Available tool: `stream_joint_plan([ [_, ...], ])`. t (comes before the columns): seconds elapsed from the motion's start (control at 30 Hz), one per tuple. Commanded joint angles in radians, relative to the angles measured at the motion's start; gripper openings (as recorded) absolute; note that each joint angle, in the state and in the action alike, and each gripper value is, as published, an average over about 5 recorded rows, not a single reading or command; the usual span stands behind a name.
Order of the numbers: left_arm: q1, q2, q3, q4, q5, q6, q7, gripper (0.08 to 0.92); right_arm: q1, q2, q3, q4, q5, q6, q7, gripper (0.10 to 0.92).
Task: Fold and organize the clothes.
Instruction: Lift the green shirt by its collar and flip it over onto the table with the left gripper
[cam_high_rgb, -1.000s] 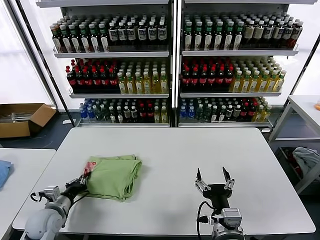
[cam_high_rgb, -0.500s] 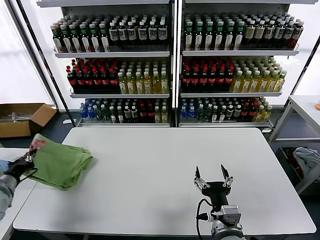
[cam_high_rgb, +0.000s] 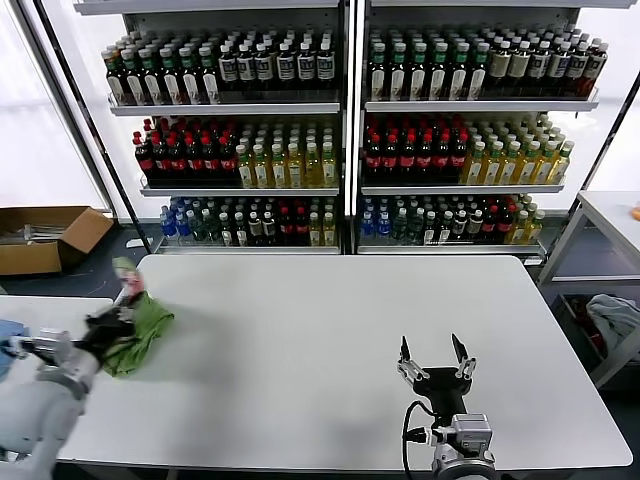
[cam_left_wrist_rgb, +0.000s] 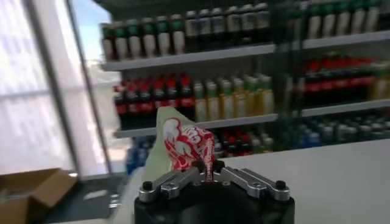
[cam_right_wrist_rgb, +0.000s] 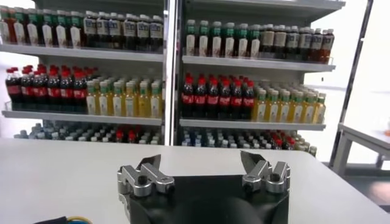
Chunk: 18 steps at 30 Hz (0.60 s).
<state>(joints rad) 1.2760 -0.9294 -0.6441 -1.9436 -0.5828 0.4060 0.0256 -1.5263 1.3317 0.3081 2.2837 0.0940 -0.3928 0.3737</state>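
Observation:
The light green polo shirt (cam_high_rgb: 140, 325) is bunched at the left edge of the white table (cam_high_rgb: 330, 340), with its red-and-white print at the top. My left gripper (cam_high_rgb: 108, 324) is shut on the printed edge of the shirt and holds it up. In the left wrist view the printed fabric (cam_left_wrist_rgb: 183, 141) stands up from between the closed fingers (cam_left_wrist_rgb: 206, 167). My right gripper (cam_high_rgb: 433, 356) is open and empty above the table's front right part; in the right wrist view (cam_right_wrist_rgb: 200, 165) its fingers stand wide apart.
A second white table (cam_high_rgb: 40, 320) stands at the left with a blue cloth (cam_high_rgb: 5, 340) on it. Shelves of bottles (cam_high_rgb: 345, 130) fill the back. A cardboard box (cam_high_rgb: 45, 238) lies on the floor at the left. Another table (cam_high_rgb: 605, 215) stands at the right.
My left gripper has carried the shirt from the table's front left part out to its left edge and lifted it; the shirt is now bunched. The right gripper has barely moved.

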Motion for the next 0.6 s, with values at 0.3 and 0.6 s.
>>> stream_joint_plan([
  [0.3,-0.116,-0.289,0.559,-0.012,0.235,0.049,-0.074,0.112,-0.070,0.044,0.051,0.003,-0.029,0.014,-0.005,0.823],
  [0.6,-0.161,-0.313,0.564,0.013,0.117,0.011,-0.067,0.115,-0.049,0.063,0.022,-0.021,-0.036,-0.004,-0.003,0.823],
])
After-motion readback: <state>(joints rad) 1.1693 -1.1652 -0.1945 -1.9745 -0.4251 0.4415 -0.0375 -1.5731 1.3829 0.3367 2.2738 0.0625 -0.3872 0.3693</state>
